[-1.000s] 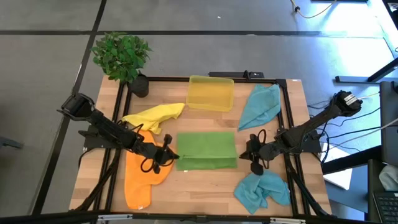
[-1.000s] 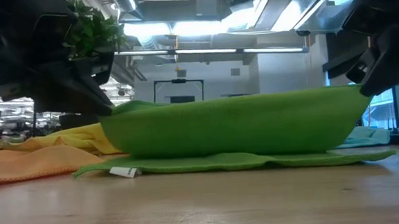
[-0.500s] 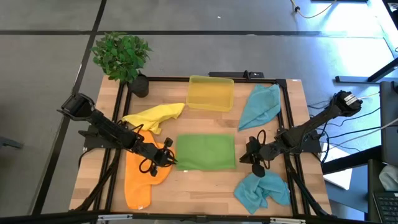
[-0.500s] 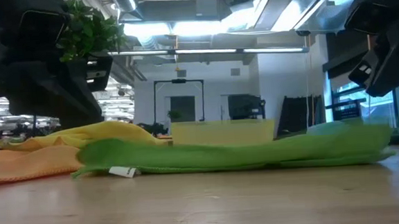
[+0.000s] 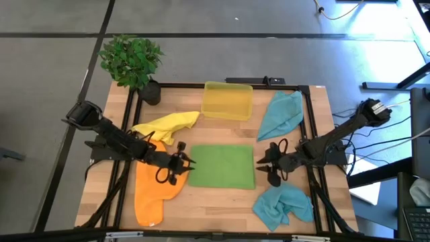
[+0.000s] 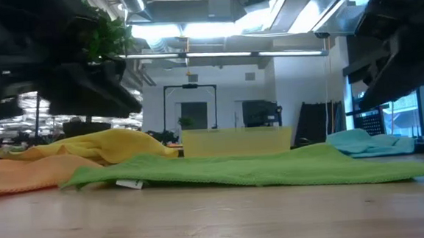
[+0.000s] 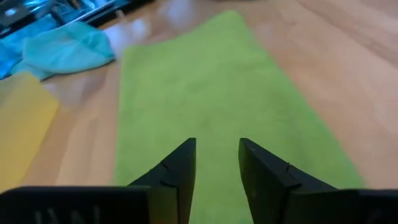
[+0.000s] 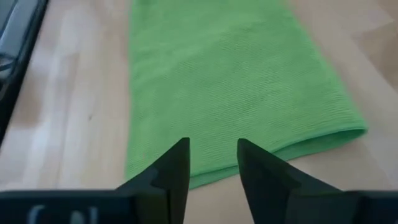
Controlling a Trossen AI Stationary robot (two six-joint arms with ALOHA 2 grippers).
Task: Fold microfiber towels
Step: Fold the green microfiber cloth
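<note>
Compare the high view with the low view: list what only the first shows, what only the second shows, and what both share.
Only the high view: the second teal towel at the table's near right, the black frame around the table, and both end effectors laid out, left end effector and right end effector, open at the green towel's two ends.
Only the low view: a white tag at the green towel's edge and the room behind.
Both: green towel lying flat, yellow towel, orange towel, yellow bin, plant.

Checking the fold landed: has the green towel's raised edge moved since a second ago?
Yes. The green towel has dropped flat onto the table, uncovering the yellow bin behind it in the low view.
</note>
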